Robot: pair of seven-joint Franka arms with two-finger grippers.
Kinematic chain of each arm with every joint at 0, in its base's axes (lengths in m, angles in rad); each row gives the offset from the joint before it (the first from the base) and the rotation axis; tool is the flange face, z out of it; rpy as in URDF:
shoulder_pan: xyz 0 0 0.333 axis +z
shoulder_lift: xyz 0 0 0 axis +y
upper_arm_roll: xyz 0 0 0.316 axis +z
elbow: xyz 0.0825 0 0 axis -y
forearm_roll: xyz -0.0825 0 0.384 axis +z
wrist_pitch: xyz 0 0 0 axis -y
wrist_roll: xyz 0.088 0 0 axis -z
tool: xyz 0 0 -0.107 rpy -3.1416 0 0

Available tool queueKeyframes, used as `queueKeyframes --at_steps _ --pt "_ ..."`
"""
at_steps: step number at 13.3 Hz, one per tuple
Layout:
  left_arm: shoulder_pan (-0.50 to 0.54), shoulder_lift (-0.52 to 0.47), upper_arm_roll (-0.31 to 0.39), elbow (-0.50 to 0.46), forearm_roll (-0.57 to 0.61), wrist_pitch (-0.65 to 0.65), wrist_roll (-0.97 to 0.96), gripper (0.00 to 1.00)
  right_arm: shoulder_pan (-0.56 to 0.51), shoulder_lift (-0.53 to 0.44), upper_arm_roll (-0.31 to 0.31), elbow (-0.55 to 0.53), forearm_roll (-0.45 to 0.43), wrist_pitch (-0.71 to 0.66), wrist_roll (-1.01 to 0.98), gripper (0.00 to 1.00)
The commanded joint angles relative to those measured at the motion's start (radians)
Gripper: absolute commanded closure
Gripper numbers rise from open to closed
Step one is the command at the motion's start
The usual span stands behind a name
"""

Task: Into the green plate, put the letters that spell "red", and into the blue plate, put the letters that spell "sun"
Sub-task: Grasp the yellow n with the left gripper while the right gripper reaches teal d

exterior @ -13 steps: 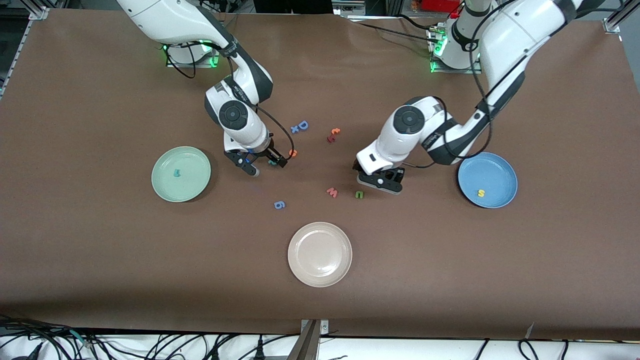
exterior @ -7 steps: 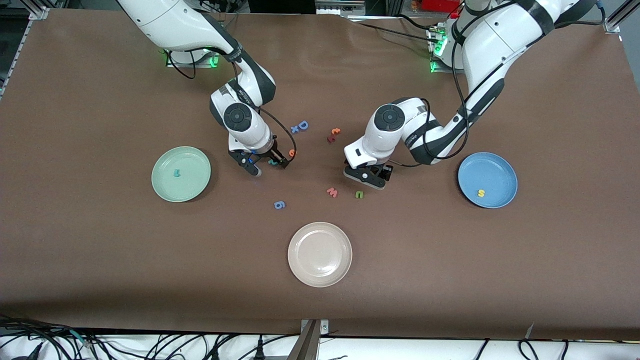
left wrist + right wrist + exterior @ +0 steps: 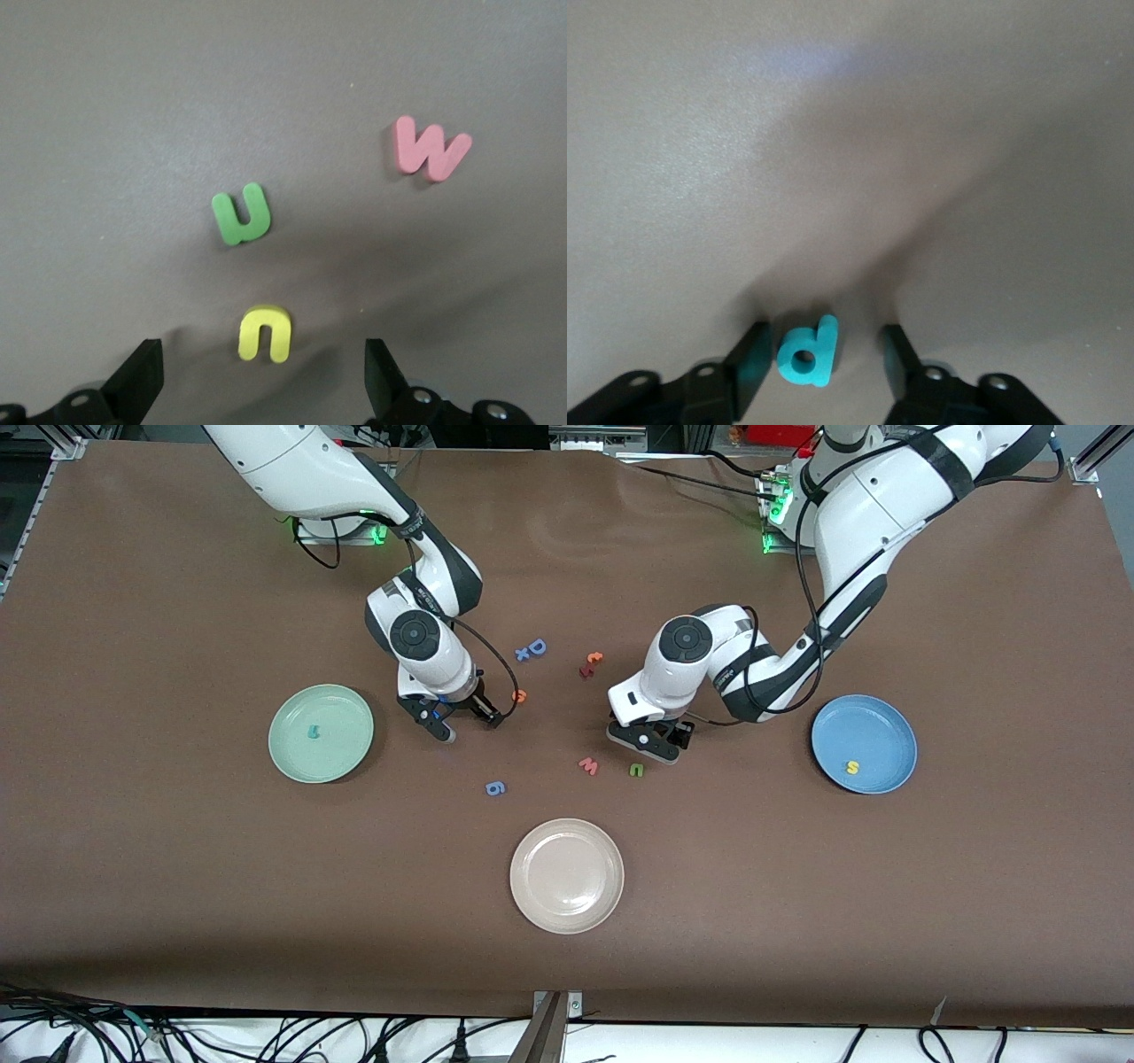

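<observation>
My right gripper [image 3: 467,724] is down at the table with its jaws open around the teal d [image 3: 806,354]. One finger [image 3: 749,363] is against the d's round side, and the other stands apart. The orange e [image 3: 519,696] lies just beside it. The teal r [image 3: 313,732] is in the green plate [image 3: 292,757]. My left gripper [image 3: 654,744] hangs open low over the yellow u [image 3: 265,334], which sits between its jaws. The green n [image 3: 636,770] lies close by. The yellow s [image 3: 852,766] rests in the blue plate [image 3: 890,731].
A pink w [image 3: 588,765] lies beside the n and a blue g [image 3: 495,787] nearer the front camera. A blue D [image 3: 537,646] with a small x, and a red and orange pair [image 3: 591,662], lie toward the bases. A beige plate [image 3: 567,875] sits nearest the camera.
The right gripper's fingers have drawn in around the d. The left gripper has slid toward the right arm's end and now hangs over the u.
</observation>
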State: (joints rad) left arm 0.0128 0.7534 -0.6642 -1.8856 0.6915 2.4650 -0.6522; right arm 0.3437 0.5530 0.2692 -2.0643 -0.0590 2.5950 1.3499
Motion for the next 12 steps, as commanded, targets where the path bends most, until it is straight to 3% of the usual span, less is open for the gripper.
queueKeyframes --at_steps 1,2,3,6,12 --pt "-0.042 0.023 0.034 0.042 0.034 -0.001 -0.027 0.00 0.009 0.008 -0.013 -0.010 -0.025 0.019 0.023 0.53" --pt "-0.048 0.023 0.034 0.043 0.034 -0.001 -0.038 0.00 0.009 0.008 -0.013 -0.010 -0.024 0.019 0.026 0.52" --pt "-0.054 0.026 0.040 0.043 0.034 -0.001 -0.040 0.03 0.012 0.008 -0.013 -0.010 -0.024 0.019 0.028 0.41" --pt "-0.056 0.026 0.045 0.042 0.034 -0.005 -0.056 0.11 0.034 0.010 -0.013 -0.007 -0.019 0.020 0.043 0.40" --pt "-0.057 0.027 0.045 0.039 0.025 -0.006 -0.093 0.35 0.032 0.010 -0.015 -0.007 -0.022 0.020 0.041 0.88"
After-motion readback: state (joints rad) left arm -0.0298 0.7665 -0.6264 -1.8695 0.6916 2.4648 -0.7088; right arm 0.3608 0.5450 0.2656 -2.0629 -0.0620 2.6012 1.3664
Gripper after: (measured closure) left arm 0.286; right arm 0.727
